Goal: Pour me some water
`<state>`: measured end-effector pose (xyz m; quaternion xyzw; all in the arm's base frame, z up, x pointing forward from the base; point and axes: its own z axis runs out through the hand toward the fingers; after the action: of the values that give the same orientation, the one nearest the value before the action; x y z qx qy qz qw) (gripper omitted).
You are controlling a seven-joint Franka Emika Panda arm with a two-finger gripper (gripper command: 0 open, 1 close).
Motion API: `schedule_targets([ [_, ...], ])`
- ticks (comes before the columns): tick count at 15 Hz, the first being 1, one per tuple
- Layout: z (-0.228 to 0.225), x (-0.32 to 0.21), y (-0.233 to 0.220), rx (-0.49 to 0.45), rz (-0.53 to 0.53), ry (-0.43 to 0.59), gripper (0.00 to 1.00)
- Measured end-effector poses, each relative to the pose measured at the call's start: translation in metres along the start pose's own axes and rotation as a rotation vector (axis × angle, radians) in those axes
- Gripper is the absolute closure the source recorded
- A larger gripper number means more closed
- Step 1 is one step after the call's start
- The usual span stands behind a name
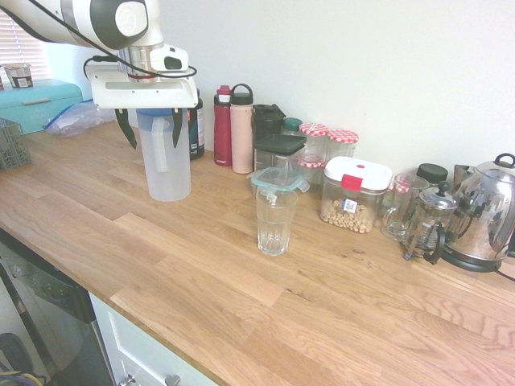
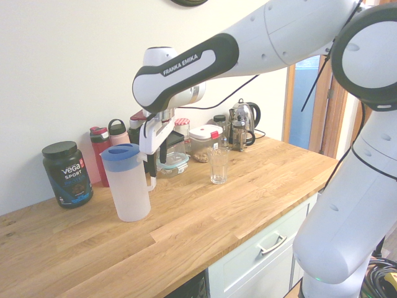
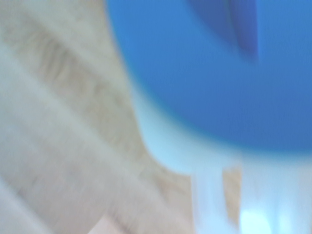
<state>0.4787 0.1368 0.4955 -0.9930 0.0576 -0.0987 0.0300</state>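
Approach step — the gripper, jaws spread, is poised beside the upright jug; next, its handle must be grasped — glass waits nearby.

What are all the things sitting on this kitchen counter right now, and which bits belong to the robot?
Pitcher: one, clear with blue lid, upright on the counter beside the gripper.
Drinking glass: one, clear, looks empty, mid-counter.
Bottles: two, red and pink, by the wall.
Protein tub: one, black, by the wall.
Food box: one, clear with white and red lid, near the wall.
Jars: about three, red checked lids, behind the box.
French press: one, glass, beside the kettle.
Kettle: one, steel, at the far end.
Bread bin: one, turquoise.
Counter: one, wooden.
Gripper: one, white, open, fingers beside the pitcher, on its handle side.
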Motion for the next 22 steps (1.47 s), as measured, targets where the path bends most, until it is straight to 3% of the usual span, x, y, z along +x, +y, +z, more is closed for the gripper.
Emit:
schedule_targets([
  [1,0.007,0.004,-0.004,-0.010,0.006,0.005,0.00],
  [2,0.013,0.008,-0.006,-0.019,0.009,0.006,1.00],
  [22,0.031,0.022,-0.019,-0.013,-0.009,0.000,1.00],
])
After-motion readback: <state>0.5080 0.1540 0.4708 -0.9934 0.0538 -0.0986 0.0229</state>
